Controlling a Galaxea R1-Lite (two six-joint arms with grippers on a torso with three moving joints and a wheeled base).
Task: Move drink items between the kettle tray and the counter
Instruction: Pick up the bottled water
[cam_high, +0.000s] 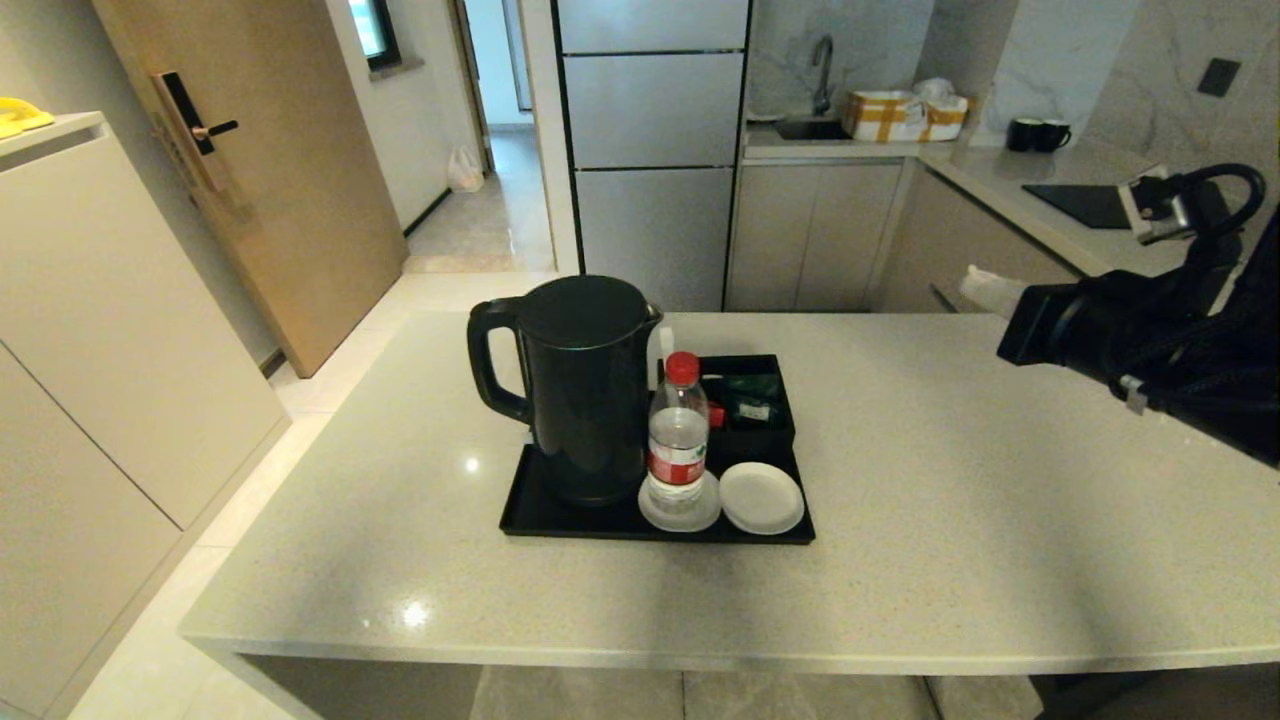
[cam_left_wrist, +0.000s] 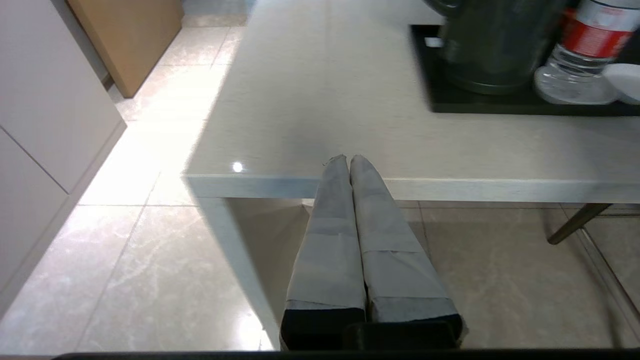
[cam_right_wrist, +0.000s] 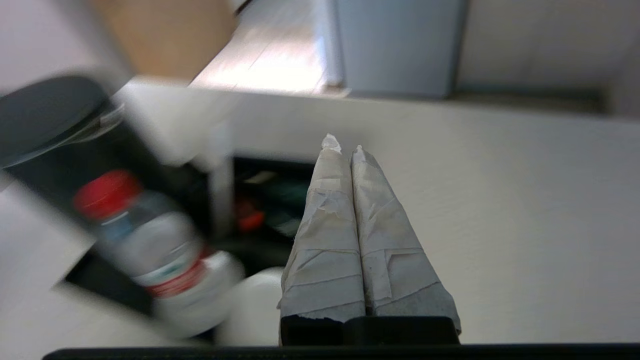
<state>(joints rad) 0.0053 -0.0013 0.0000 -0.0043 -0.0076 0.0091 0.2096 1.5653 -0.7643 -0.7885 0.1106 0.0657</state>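
Centre of the head view: flat black kettle tray, low rim, rectangular, sits square on the counter, a pale speckled stone slab with a glossy face that throws back ceiling lights. On the tray's left part, a matte black kettle, tall, rounded lid, loop handle facing frame left. Just right of it, one water bottle: clear ribbed plastic, red cap, red-and-white label, upright on a white round coaster; a second white coaster lies bare beside it, lower right of the tray. Judgement: the bare disc likely marks the place of a second bottle, but only one bottle shows clearly. Behind, a small black open box holds red and green sachets. Grouping reads as a hotel-style drinks set, kept together on the tray so it can be served as one. Right gripper at the right edge of the head view, above the counter and well apart from the tray; its paper-taped fingers pressed together, empty. Its wrist view is motion-blurred, the bottle at lower left. Left gripper, grey-taped, clenched on nothing, moving low by the counter's near edge. Judgement: the right arm is positioned to approach the bottle; nothing grasped yet.
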